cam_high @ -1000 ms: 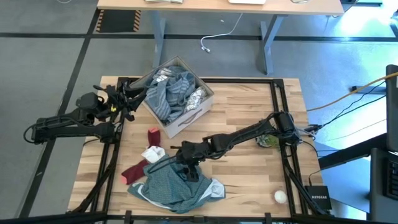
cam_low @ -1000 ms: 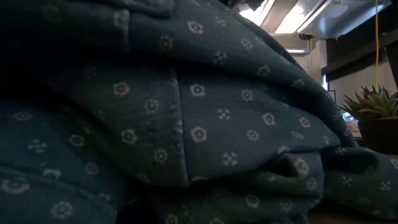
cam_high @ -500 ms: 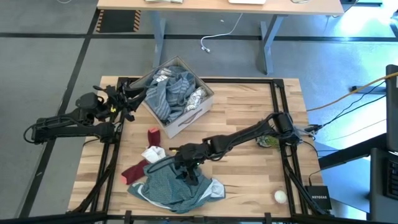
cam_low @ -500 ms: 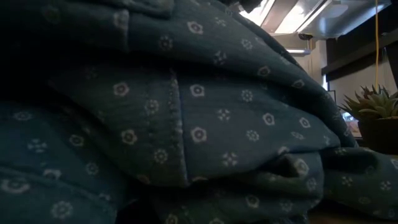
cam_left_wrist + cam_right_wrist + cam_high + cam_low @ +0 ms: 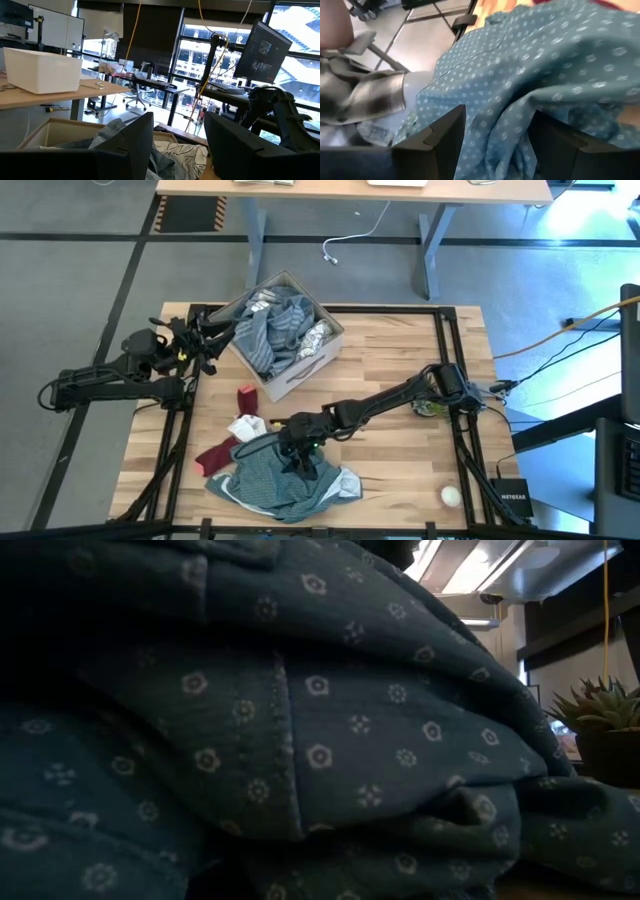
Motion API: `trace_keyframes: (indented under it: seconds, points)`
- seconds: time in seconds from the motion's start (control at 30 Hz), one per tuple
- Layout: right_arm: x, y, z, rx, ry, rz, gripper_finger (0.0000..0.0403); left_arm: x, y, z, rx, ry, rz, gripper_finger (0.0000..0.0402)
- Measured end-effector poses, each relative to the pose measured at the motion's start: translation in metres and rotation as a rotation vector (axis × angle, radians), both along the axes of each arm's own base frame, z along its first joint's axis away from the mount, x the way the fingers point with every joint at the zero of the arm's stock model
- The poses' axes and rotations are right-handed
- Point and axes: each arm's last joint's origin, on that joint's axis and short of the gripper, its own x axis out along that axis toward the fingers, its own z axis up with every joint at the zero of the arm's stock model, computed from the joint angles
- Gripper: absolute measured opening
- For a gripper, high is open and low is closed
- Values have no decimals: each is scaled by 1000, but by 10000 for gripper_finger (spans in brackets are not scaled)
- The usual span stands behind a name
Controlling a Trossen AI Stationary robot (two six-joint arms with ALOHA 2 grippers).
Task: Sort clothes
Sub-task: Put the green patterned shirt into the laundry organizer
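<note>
Right gripper [image 5: 300,461], fingers spread, has slid lower over the teal-green garment [image 5: 270,483] heaped at the table's [image 5: 400,340] six o'clock edge: a pick is imminent. Left gripper [image 5: 205,338], open, waits at ten o'clock.

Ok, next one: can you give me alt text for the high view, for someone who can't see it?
The right gripper reaches down over a teal patterned garment heaped at the near edge of a wooden table. A dark red sock and small white pieces lie beside it. The left gripper waits near a cardboard box full of clothes.
</note>
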Motion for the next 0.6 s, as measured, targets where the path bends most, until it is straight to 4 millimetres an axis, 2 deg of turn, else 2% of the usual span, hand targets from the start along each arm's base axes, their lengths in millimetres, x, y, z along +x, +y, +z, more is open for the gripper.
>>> trace_keyframes:
  seconds: [0.13,0.23,0.33,0.5,0.53,0.6]
  points:
    - [4,-11,-3,-2,5,-28,222,0,0,0,0,2,0,171]
    - [7,-19,-5,-41,-5,-92,205,1,0,0,-3,5,0,171]
    - [9,-23,-4,-62,-39,-101,157,2,0,-1,-6,9,-1,171]
    - [11,-21,-1,-106,-111,-58,27,2,0,-1,-7,9,-1,171]
    - [11,-20,-1,-108,-115,-53,16,2,0,-1,-8,9,-1,171]
    - [12,-20,3,-116,-130,-45,19,3,0,-1,-16,6,-3,171]
